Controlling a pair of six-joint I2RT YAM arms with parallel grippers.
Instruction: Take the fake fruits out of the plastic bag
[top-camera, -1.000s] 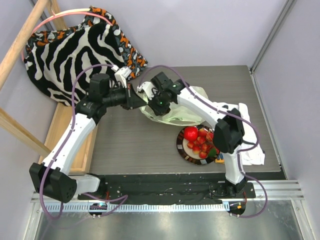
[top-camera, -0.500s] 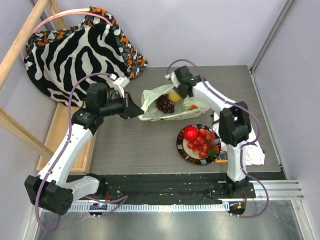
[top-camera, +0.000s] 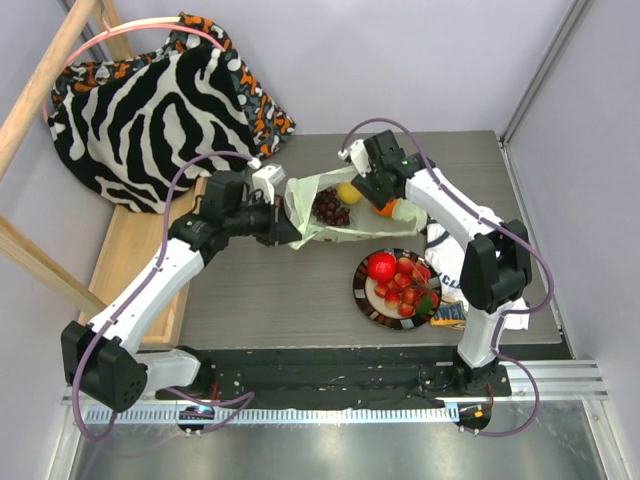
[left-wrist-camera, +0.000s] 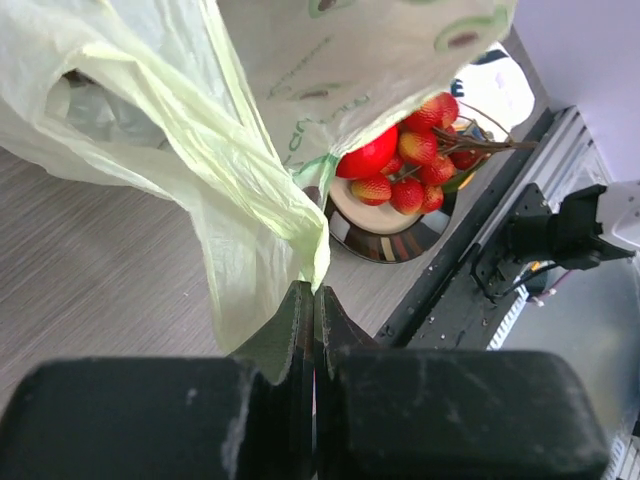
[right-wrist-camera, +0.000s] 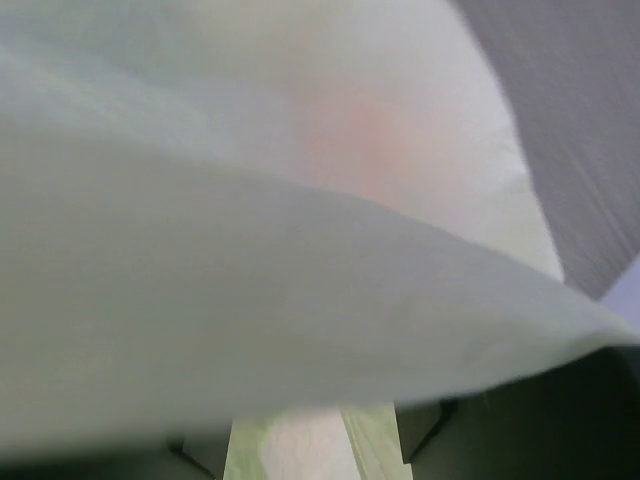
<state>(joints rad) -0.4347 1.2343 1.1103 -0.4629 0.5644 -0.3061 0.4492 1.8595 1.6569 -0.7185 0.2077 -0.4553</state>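
Note:
The pale green plastic bag (top-camera: 322, 228) lies open mid-table with dark grapes (top-camera: 328, 206), a yellow fruit (top-camera: 348, 193) and an orange (top-camera: 386, 209) in it. My left gripper (top-camera: 287, 233) is shut on the bag's left edge; in the left wrist view its jaws (left-wrist-camera: 313, 290) pinch the film (left-wrist-camera: 200, 130). My right gripper (top-camera: 381, 198) is at the bag's far right edge by the orange. Its wrist view is filled by blurred bag film (right-wrist-camera: 300, 250), with the dark fingers (right-wrist-camera: 425, 440) apart and a strip of film between them. A red apple (top-camera: 381, 266) and strawberries (top-camera: 405, 292) sit on the plate (top-camera: 364, 300).
A zebra-striped cloth (top-camera: 150, 100) hangs at the back left over a wooden frame (top-camera: 130, 260). A white printed T-shirt (top-camera: 505, 305) lies beside the plate, to its right. The black base rail (top-camera: 320, 375) runs along the near edge.
The right arm swung off the bag to its far right edge, uncovering the grapes and yellow fruit, and its jaws widened. The left gripper shifted right, still pinching the bag.

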